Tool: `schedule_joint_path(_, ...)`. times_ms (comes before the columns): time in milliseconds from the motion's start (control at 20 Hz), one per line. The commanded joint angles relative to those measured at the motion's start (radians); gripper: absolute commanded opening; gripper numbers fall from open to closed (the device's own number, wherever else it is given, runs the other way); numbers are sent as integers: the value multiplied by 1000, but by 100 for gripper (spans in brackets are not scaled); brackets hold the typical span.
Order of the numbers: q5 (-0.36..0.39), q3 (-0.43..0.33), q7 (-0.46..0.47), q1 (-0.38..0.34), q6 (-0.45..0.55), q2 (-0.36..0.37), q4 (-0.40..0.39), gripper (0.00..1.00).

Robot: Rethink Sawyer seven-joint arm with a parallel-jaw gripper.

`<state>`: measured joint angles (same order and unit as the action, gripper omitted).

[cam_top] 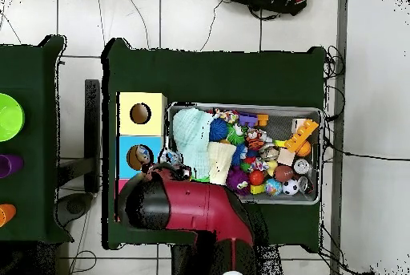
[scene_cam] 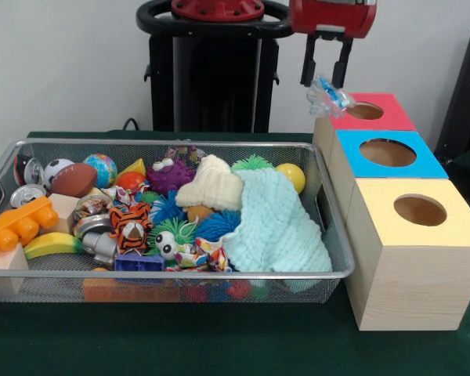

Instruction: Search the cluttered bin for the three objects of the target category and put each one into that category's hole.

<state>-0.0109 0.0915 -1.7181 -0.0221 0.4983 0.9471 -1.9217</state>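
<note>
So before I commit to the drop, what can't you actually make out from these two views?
- Red-topped box: overhead view, almost wholly covered by the arm.
- Bottle in the gripper: front view, too small to read its label.
- More bottles in the bin: both views, the towel and toys could cover them.

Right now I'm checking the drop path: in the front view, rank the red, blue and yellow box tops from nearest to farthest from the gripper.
The gripper holds a clear bottle.
1. Red box top: right beside the bottle, at the row's far end.
2. Blue box top: the middle box.
3. Yellow box top: the near end, closest to the camera.
</note>
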Motion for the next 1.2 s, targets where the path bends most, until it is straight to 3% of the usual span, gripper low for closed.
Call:
schedule_joint_path(50, -53, 28, -251, -2, 114, -67, 99, 0)
schedule_joint_path(550, -94, 82, -310, 103, 184, -75, 144, 0)
schedule_joint_path(850, -112, 142, -363, 203, 232, -90, 187, 0)
schedule_joint_path(1200, -145, 153, -365, 225, 115, -201, 216, 0)
